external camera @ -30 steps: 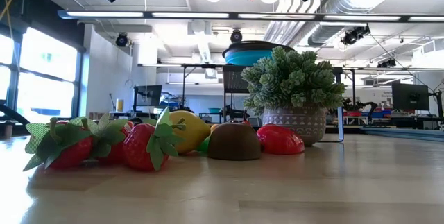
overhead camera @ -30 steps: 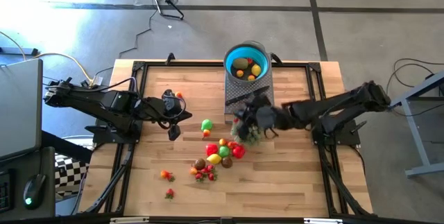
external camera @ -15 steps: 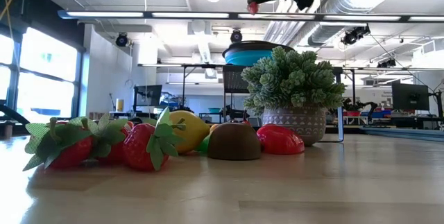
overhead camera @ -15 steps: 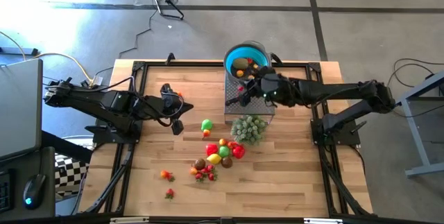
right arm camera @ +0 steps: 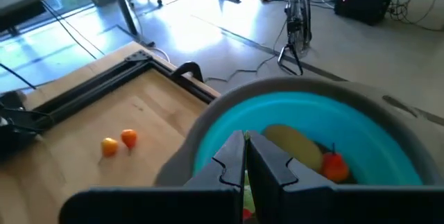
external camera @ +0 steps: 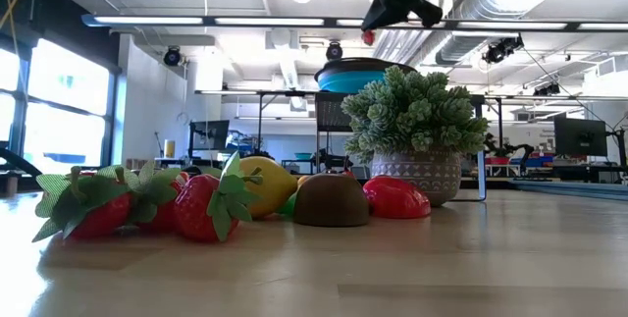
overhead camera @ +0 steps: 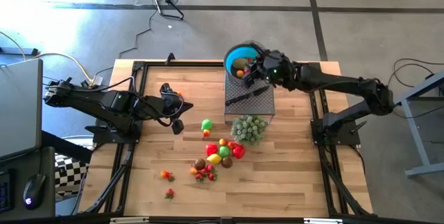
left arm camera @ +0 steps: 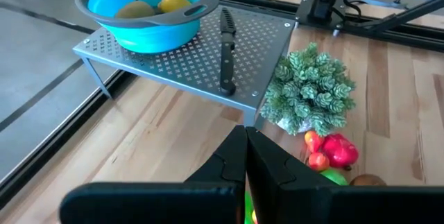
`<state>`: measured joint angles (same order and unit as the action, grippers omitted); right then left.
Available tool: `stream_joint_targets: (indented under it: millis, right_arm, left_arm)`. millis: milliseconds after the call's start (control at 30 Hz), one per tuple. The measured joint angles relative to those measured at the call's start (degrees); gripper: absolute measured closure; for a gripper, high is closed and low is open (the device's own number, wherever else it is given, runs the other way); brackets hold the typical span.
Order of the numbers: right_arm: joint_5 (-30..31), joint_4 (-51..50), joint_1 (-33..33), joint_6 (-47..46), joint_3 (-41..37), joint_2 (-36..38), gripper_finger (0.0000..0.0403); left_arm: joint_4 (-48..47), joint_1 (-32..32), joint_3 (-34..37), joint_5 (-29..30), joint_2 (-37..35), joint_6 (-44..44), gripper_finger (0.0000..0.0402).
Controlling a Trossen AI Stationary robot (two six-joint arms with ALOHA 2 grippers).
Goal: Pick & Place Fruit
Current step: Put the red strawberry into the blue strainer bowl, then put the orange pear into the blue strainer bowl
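My right gripper point(overhead camera: 252, 69) hangs over the blue bowl point(overhead camera: 234, 52), shut on a small red fruit point(external camera: 368, 35). The bowl stands on a perforated metal stand point(overhead camera: 258, 103) at the table's far edge and holds a yellow-green fruit point(right arm camera: 295, 144) and an orange-red one point(right arm camera: 334, 166). A heap of red, yellow, green and brown fruit point(overhead camera: 222, 151) lies on the wood at mid-table, with a green one point(overhead camera: 206, 124) apart from it. My left gripper point(overhead camera: 175, 118) is shut with nothing in it, raised above the table's left half. My right gripper pinches the small red fruit point(external camera: 368, 35) between its two fingers at their free ends. The fingers slant downward from the table's right side. The fruit hangs under the fingertips, clear above the bowl. In the wrist view the fingers point(right arm camera: 267, 161) hide most of it.
A black-handled knife point(overhead camera: 244, 98) lies on the stand beside the bowl. A pale green bushy plant in a pot point(overhead camera: 248, 128) stands just in front of the stand. Two small orange fruits point(right arm camera: 118, 142) lie near my left gripper. Strawberries point(overhead camera: 205, 173) and small fruits point(overhead camera: 166, 175) are scattered toward the near edge.
My right gripper has swung from above the plant and the fruit heap toward the table's far edge, rising a little, and now hangs over the bowl with the red fruit still between its fingers. My left gripper has turned slightly in place.
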<state>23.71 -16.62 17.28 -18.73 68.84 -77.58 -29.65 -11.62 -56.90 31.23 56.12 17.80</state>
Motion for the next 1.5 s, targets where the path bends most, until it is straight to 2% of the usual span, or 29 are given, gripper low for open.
stream_joint_targets:
  millis: [300, 633, 1033, 1367, 1500]
  right_arm:
    - [-6.70, -4.14, 7.71, 1.04, 0.00, -1.68, 0.0399]
    - [-12.33, -4.12, 10.11, 2.80, 0.00, -5.18, 0.0399]
    - [-11.84, -4.53, 10.65, 4.22, 0.00, -5.42, 0.0398]
    - [-11.95, -4.55, 10.34, 5.29, 0.00, -5.42, 0.0321]
    - [-12.22, -3.66, 10.36, 5.32, 0.00, -5.35, 0.0307]
  left_arm:
    - [-0.02, 0.00, 0.00, -0.01, 0.00, 0.68, 0.0401]
    - [-0.07, 0.00, 0.00, -0.01, 0.00, 0.69, 0.0401]
    - [-0.07, 0.00, 0.00, -0.05, 0.00, 0.70, 0.0401]
    - [-0.07, 0.00, 0.00, -0.10, 0.00, 0.72, 0.0401]
    - [-0.07, 0.00, 0.00, -0.12, 0.00, 0.72, 0.0401]
